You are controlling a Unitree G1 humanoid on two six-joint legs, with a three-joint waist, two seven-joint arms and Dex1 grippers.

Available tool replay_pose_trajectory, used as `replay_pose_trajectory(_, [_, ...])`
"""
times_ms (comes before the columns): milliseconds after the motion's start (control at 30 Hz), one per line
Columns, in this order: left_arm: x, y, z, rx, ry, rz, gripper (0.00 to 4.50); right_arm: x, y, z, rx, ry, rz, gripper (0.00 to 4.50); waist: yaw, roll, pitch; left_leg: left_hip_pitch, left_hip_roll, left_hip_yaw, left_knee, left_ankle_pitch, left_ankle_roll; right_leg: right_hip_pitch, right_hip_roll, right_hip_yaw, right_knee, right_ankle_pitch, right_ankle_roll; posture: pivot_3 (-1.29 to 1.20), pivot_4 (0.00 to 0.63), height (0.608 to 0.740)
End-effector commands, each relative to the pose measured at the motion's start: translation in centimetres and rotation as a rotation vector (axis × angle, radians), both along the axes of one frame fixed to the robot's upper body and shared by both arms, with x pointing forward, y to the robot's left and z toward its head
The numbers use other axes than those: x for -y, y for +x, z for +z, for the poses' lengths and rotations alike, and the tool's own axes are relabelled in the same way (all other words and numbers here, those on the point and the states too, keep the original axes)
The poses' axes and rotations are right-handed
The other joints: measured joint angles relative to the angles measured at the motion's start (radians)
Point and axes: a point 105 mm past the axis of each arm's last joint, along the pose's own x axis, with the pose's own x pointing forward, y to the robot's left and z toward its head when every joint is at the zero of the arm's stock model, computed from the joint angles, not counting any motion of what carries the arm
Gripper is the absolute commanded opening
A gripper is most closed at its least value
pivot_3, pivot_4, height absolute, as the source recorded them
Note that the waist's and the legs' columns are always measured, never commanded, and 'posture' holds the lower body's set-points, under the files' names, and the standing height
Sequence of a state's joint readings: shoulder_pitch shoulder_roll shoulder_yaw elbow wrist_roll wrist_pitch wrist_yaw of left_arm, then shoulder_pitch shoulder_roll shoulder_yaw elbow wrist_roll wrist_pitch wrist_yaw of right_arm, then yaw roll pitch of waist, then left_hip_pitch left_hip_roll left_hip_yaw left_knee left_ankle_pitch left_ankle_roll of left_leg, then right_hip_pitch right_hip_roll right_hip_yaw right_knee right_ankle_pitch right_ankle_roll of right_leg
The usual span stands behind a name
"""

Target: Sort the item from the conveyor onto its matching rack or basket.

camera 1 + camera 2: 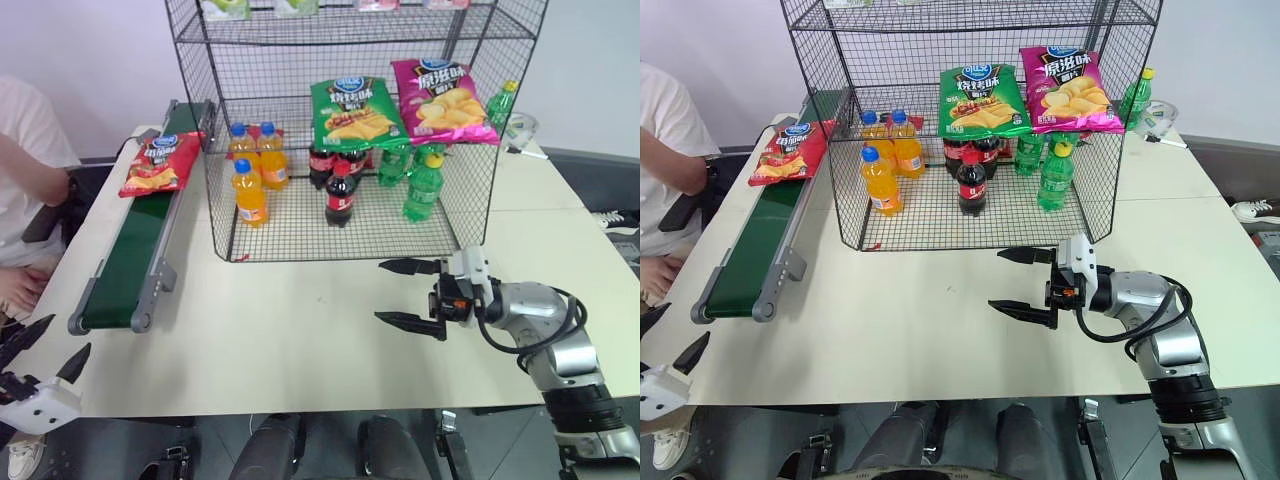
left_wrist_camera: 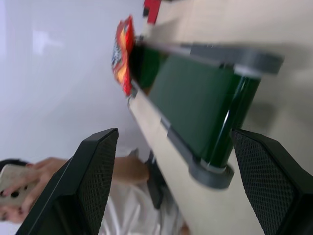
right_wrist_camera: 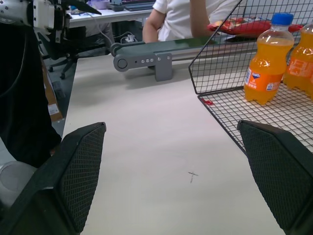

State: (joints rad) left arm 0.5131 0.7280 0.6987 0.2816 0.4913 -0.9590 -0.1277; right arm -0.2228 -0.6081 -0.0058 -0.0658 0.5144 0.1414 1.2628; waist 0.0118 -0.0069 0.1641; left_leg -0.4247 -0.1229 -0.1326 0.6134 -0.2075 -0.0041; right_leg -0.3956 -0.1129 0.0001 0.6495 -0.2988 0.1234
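The left claw gapes wide and empty off the near left counter corner; the right claw is spread open, empty, before the black wire-grid rack. The glossy red crisp bag lies on the far dark green conveyor belt

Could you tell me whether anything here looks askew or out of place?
The red bag lies crooked at the far end of the conveyor, overhanging both rails. Otherwise the bottles stand upright in the rack and nothing is spilled.
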Motion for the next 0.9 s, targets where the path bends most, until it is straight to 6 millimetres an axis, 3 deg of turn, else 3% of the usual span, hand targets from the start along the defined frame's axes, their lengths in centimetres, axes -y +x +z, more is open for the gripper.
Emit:
replay_pose_trajectory(33, [-0.7, 0.2, 0.9, 0.042, 0.041, 0.027, 3.80, -0.1, 0.0, 0.7, 0.037, 0.002, 0.005, 4.50, 0.001, 0.000, 0.000, 0.000, 0.000, 0.000, 0.000, 0.000, 0.000, 0.000, 0.000, 0.000, 0.000, 0.000, 0.000, 0.00, 0.150, 0.740])
replay_pose_trajectory(267, [-1.5, 0.8, 0.3, 0.041, 0.050, 0.068, 3.80, -0.1, 0.0, 0.8, 0.038, 0.003, -0.004, 4.50, 0.000, 0.000, 0.000, 0.000, 0.000, 0.000, 0.000, 0.000, 0.000, 0.000, 0.000, 0.000, 0.001, 0.000, 0.001, 0.00, 0.150, 0.740])
replay_pose_trajectory(500, [-0.7, 1.9, -0.5, 0.033, 0.019, 0.043, 3.80, 0.0, 0.1, 0.8, 0.049, 0.003, -0.017, 4.50, 0.000, 0.000, 0.000, 0.000, 0.000, 0.000, 0.000, 0.000, 0.000, 0.000, 0.000, 0.000, 0.001, 0.001, 0.001, 0.00, 0.150, 0.740])
replay_pose_trajectory(900, [-0.5, 2.1, -1.4, 0.010, 0.015, 0.042, 3.80, -0.3, -0.1, 1.1, 0.035, -0.001, 0.003, 4.50, 0.000, 0.000, 0.000, 0.001, 0.000, 0.000, 0.000, 0.000, 0.000, 0.000, 0.000, 0.000, 0.002, 0.001, 0.001, 0.00, 0.150, 0.740])
